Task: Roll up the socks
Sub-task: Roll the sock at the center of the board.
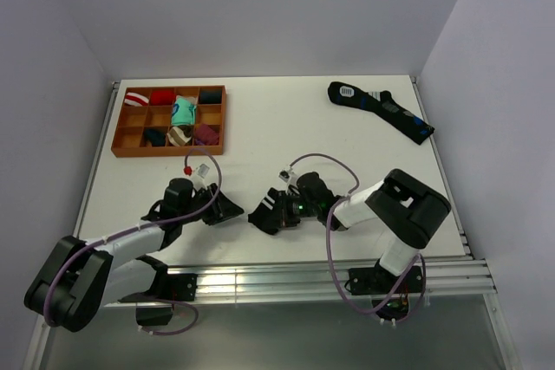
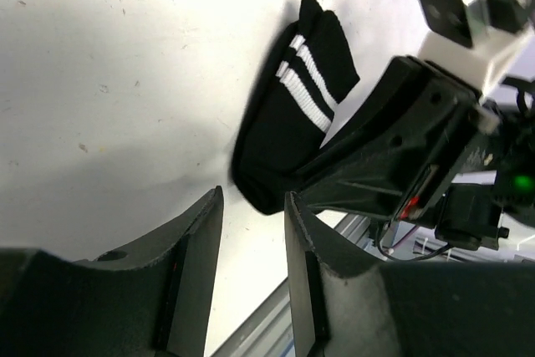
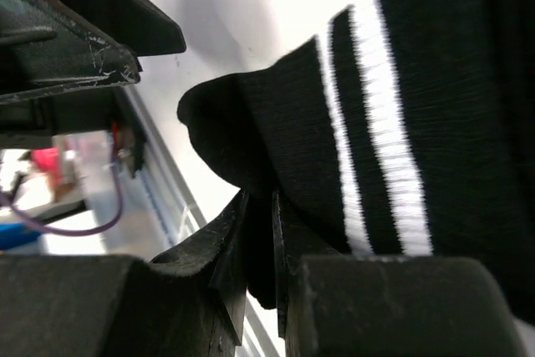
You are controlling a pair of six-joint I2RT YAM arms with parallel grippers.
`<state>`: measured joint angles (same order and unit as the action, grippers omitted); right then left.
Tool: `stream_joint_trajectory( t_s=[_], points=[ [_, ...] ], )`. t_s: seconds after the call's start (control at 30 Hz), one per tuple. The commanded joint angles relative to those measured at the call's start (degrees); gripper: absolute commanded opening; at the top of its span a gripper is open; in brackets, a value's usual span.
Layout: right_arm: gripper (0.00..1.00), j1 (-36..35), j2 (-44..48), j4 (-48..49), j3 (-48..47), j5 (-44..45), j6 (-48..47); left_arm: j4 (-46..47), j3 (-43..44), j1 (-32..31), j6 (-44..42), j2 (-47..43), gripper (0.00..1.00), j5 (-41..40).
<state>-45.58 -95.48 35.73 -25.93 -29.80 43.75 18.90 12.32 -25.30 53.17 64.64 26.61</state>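
Observation:
A black sock with white stripes (image 1: pixel 270 210) lies bunched on the white table near the front edge. It also shows in the left wrist view (image 2: pixel 294 119) and the right wrist view (image 3: pixel 368 123). My right gripper (image 1: pixel 289 211) is shut on a fold of this sock (image 3: pixel 260 206). My left gripper (image 1: pixel 232 210) is open and empty, just left of the sock, its fingertips (image 2: pixel 209 206) a short gap from the sock's edge. A second dark sock with blue marks (image 1: pixel 380 110) lies flat at the back right.
An orange compartment tray (image 1: pixel 119 132) with several rolled socks stands at the back left. The table's front edge and metal rail (image 1: pixel 286 279) run just below both grippers. The right arm's body (image 2: pixel 401 148) is close beside the left gripper.

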Motion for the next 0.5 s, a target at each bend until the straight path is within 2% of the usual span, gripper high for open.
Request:
stream_joint_trajectory(
  t_s=[0.0, 0.17, 0.23, 0.47],
  points=[
    [0.18, 2.9, -3.0, -9.6, 1.0, -5.9, 1.2, 9.0, -2.3, 0.2, -1.0, -1.0, 0.41, -0.9],
    [0.17, 6.1, -7.1, -9.9, -1.1, -10.6, 3.8, 16.2, -5.6, 0.2, -0.7, 1.3, 0.41, 1.2],
    [0.17, 7.0, -7.7, -9.8, -1.6, -11.3, 4.8, 21.9, -7.2, 0.2, 0.3, 3.2, 0.41, 2.4],
    [0.17, 8.1, -8.6, -11.3, -2.4, -11.7, 6.8, 28.4, -8.6, -0.8, 0.7, 7.7, 0.43, 4.1]
  ],
)
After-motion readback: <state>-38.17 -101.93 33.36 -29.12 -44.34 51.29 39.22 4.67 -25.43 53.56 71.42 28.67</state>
